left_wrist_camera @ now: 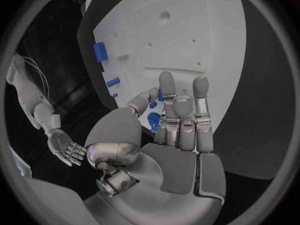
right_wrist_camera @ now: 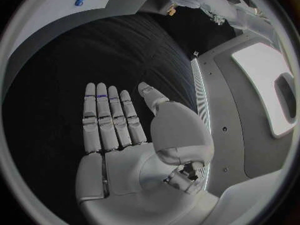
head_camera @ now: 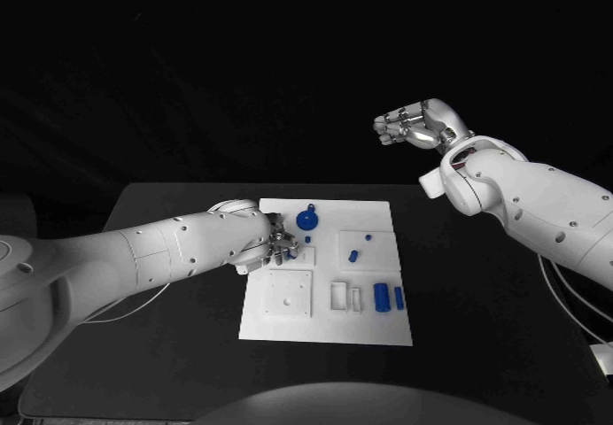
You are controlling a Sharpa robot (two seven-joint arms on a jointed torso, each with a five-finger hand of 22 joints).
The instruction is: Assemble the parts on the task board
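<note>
The white task board (head_camera: pixel 326 314) lies in the middle of the black table. My left hand (head_camera: pixel 275 246) hovers low over its far left part, fingers curled around a blue piece. A round blue part (head_camera: pixel 308 219) sits just beyond the fingers, and blue pieces (left_wrist_camera: pixel 153 121) peek out between thumb and fingers, partly hidden. Two small blue pegs (head_camera: pixel 353 256) lie mid-board, and two blue blocks (head_camera: pixel 391 298) lie near the front right. My right hand (head_camera: pixel 415 124) is raised high behind the table, its fingers (right_wrist_camera: pixel 106 115) partly curled and holding nothing.
A square recessed plate (head_camera: pixel 288 292) and a rectangular slot (head_camera: pixel 343 297) occupy the board's front half. Black table (head_camera: pixel 166 354) surrounds the board on all sides. Cables (head_camera: pixel 562 292) trail down the right arm.
</note>
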